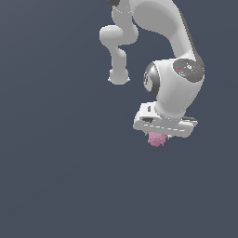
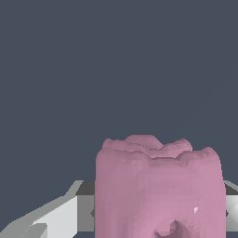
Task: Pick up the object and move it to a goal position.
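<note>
The object is a small pink lumpy blob [image 1: 156, 138]. It sits directly under the white hand of my gripper [image 1: 158, 135] in the exterior view, partly hidden by the hand. In the wrist view the pink blob [image 2: 158, 190] fills the space between my fingers, with a white finger [image 2: 62, 218] against one side and the other finger at the far edge. The gripper is shut on the blob. My fingertips are hidden in the exterior view.
The surroundings are a plain dark grey-blue surface [image 1: 56, 176] with no other objects. The white arm [image 1: 176, 56] reaches down from the upper part of the exterior view.
</note>
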